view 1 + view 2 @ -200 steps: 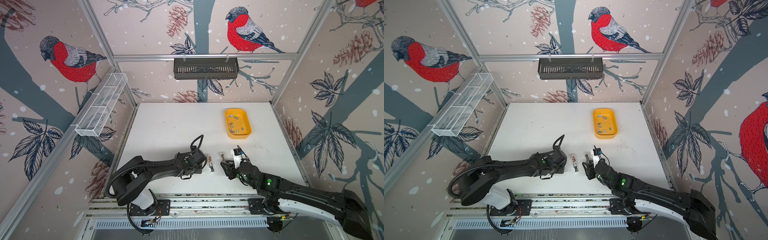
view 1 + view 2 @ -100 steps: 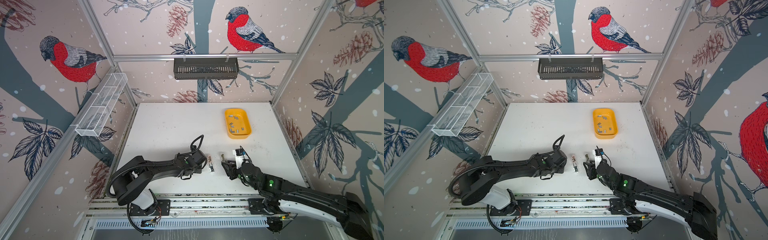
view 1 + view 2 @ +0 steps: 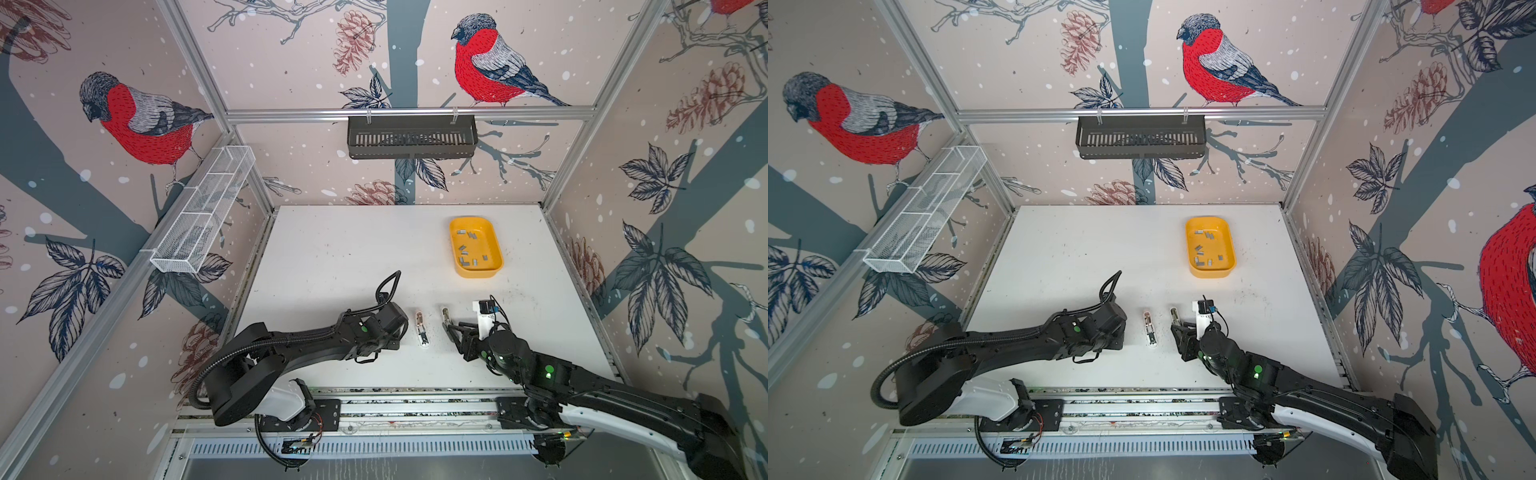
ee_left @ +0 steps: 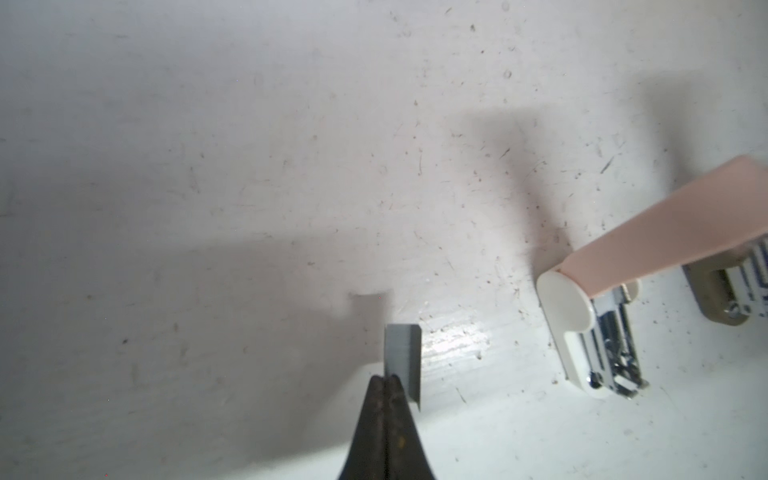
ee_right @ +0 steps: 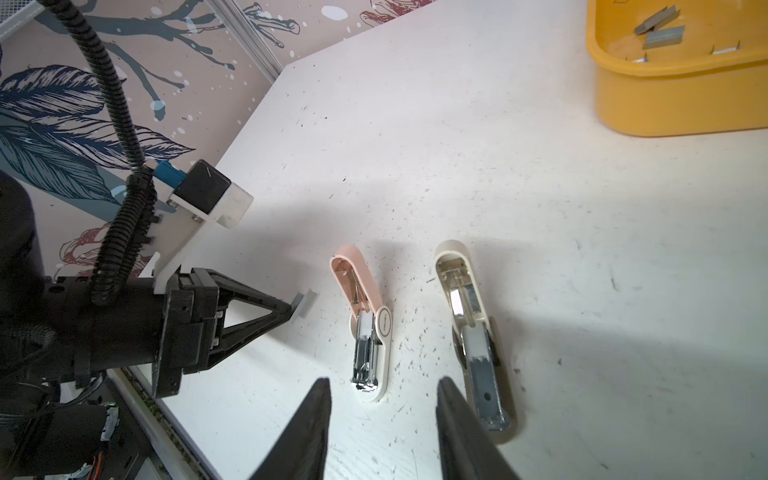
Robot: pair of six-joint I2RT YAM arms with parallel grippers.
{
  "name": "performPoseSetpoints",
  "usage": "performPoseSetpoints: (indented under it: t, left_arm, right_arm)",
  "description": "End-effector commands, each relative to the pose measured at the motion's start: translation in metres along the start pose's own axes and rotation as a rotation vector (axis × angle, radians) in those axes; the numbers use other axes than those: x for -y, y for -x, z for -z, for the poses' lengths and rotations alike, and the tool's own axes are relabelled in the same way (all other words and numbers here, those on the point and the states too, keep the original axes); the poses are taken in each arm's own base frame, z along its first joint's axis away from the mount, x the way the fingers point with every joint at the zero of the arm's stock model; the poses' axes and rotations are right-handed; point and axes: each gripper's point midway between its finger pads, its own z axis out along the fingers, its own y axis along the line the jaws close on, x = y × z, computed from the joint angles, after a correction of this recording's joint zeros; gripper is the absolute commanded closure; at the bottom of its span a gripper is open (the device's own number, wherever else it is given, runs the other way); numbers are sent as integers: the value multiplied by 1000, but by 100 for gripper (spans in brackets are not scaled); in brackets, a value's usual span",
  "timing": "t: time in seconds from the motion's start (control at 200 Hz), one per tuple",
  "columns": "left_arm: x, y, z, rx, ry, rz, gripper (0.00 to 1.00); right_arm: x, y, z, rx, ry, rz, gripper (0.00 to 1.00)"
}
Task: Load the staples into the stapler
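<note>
Left gripper (image 4: 384, 380): fingers closed on one strip (image 4: 402, 357) of staples, seemingly just clear of the table (image 4: 291, 145). Just beside it: pink stapler (image 5: 368, 324), lying open. Right gripper (image 5: 384, 384): fingers apart, empty, well above the table near the pink stapler and the cream stapler (image 5: 461, 291), also open. Other staples (image 3: 464, 249): in the yellow tray (image 3: 478, 272), well apart.

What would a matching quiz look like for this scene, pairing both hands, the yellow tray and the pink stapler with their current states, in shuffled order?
Things:
1. left hand
2. right hand
3. yellow tray
4. pink stapler

States:
A. lying opened out on the table
B. shut on a staple strip
C. open, gripping nothing
D. holding loose staples

Pairs: 1-B, 2-C, 3-D, 4-A.
</note>
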Motion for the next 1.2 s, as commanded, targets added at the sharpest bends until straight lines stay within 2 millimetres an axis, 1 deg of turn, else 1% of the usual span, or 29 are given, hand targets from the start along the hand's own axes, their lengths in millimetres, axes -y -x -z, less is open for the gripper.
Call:
performPoseSetpoints:
  t: [0.0, 0.085, 0.155, 0.245, 0.35, 0.49, 0.575, 0.65, 0.755, 0.981, 1.196]
  left_arm:
    - [8, 8, 8, 28, -39, 6, 100]
    - [16, 16, 16, 52, -86, 5, 100]
    - [26, 22, 23, 64, -161, 6, 100]
    - [36, 35, 33, 89, -269, 27, 100]
    - [41, 54, 49, 140, -355, 34, 100]
    - [54, 75, 76, 204, -480, 20, 100]
    - [67, 86, 98, 243, -636, 40, 100]
    - [75, 95, 117, 284, -751, 61, 100]
    - [81, 105, 139, 327, -830, 59, 100]
    - [96, 119, 179, 366, -1051, 67, 100]
    - [112, 127, 210, 374, -1211, 76, 100]
  right_arm:
    - [-1, 6, 0, 23, 0, -11, 57]
    - [-4, 9, 1, 25, 14, -15, 57]
    - [-9, 12, 1, 26, 31, -25, 57]
    - [-20, 27, 4, 34, 86, -71, 57]
    - [-38, 47, 9, 30, 188, -111, 56]
    - [-54, 74, 15, 39, 279, -139, 54]
    - [-65, 89, 17, 29, 349, -158, 52]
    - [-75, 104, 22, 34, 415, -181, 50]
    - [-82, 119, 27, 49, 477, -207, 48]
    - [-94, 136, 37, 82, 624, -248, 41]
    - [-109, 147, 44, 108, 727, -253, 39]
